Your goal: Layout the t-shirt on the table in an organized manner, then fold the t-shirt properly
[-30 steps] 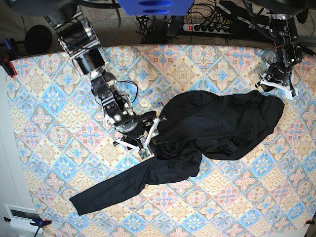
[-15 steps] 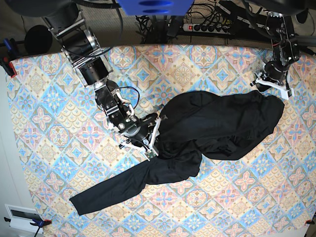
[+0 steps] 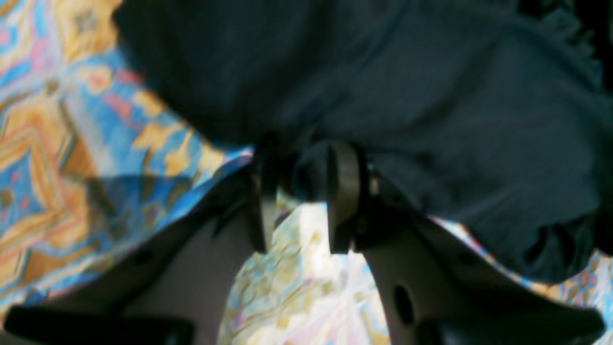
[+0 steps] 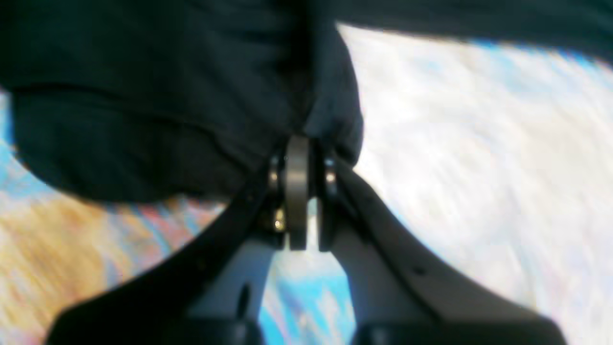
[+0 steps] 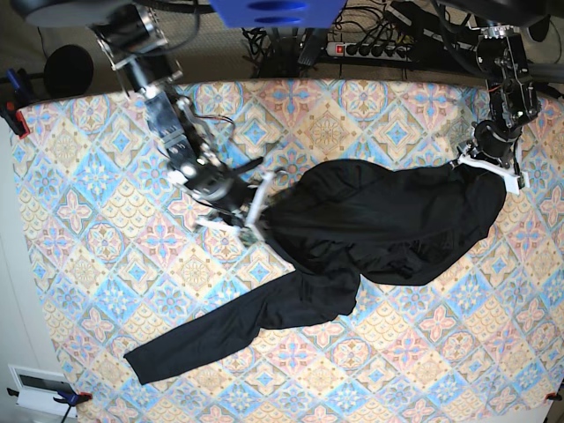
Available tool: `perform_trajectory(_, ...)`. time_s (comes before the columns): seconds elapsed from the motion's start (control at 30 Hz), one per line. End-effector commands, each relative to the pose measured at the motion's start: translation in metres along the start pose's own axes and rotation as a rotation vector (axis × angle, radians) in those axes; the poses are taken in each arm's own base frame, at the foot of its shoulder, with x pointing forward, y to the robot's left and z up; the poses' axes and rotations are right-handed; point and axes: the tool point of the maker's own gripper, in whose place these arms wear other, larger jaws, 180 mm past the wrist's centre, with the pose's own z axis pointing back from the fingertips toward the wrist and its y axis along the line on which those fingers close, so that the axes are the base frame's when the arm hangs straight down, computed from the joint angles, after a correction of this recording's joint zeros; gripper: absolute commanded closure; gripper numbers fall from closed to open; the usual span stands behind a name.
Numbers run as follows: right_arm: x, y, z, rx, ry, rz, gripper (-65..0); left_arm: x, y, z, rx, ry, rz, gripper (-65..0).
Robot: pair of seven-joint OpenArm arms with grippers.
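Black t-shirt (image 5: 379,225) bunched on the patterned table (image 5: 88,238).
I see one sleeve trailing away below my right gripper (image 5: 257,211), which pinches its edge.

The place looks like a robotics lab or test room. Two black robot arms (image 5: 163,106) reach over a table (image 5: 79,220) with a patterned cloth held by a clamp (image 5: 16,119).
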Motion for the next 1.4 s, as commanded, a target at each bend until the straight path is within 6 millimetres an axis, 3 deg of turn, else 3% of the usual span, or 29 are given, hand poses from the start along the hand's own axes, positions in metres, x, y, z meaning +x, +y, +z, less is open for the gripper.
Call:
perform_trajectory(0.0, 0.014, 0.010, 0.011, 0.030, -0.066, -0.008, 0.0, 0.021, -0.009, 0.008, -0.023, -0.061, -0.035, -17.7)
perform_trajectory(0.07, 0.010, 0.011, 0.027, 0.018, -0.082, -0.018, 0.0, 0.030, -0.024, 0.014, -0.053, -0.094, -0.067, -17.7)
perform_trajectory(0.17, -0.001, 0.011, 0.048, 0.000, -0.087, -0.051, 0.0, 0.030, -0.047, 0.015, -0.104, -0.093, -0.114, -17.7)
perform_trajectory(0.27, -0.015, 0.010, 0.059, -0.020, -0.071, -0.085, 0.0, 0.037, -0.063, 0.009, -0.130, -0.105, -0.139, -17.7)
perform_trajectory(0.37, -0.029, 0.000, 0.066, -0.055, -0.034, -0.112, 0.0, 0.030, -0.071, 0.001, -0.116, -0.089, -0.206, -18.0)
perform_trajectory(0.47, -0.039, -0.006, 0.068, -0.071, 0.016, -0.121, 0.0, 0.013, -0.080, -0.015, -0.101, -0.039, -0.294, -18.0)
perform_trajectory(0.6, -0.041, -0.006, 0.069, -0.070, 0.028, -0.120, -1.6, -0.025, -0.079, -0.032, -0.075, 0.062, -0.389, -17.0)
perform_trajectory(0.77, -0.033, -0.008, 0.069, -0.076, 0.007, -0.115, -14.6, -0.056, -0.073, -0.025, -0.093, 0.131, -0.428, -1.2)
perform_trajectory(0.87, -0.017, -0.015, 0.065, -0.084, -0.028, -0.096, -21.7, -0.075, -0.062, -0.019, -0.089, 0.175, -0.433, 0.0)
perform_trajectory(1.0, 0.019, -0.004, 0.054, -0.040, -0.095, -0.028, -27.2, -0.091, -0.053, -0.002, -0.082, 0.201, -0.435, 0.0)
perform_trajectory(1.13, 0.021, 0.005, 0.033, 0.001, -0.094, -0.006, -28.3, -0.107, -0.057, 0.017, -0.104, 0.220, -0.451, 0.0)
perform_trajectory(1.27, 0.031, 0.022, 0.005, 0.055, -0.083, 0.007, -28.4, -0.114, -0.054, 0.021, -0.103, 0.236, -0.450, 0.0)
perform_trajectory(1.37, 0.030, 0.023, -0.015, 0.071, -0.042, 0.041, -28.4, -0.120, -0.053, 0.024, -0.102, 0.249, -0.445, 0.0)
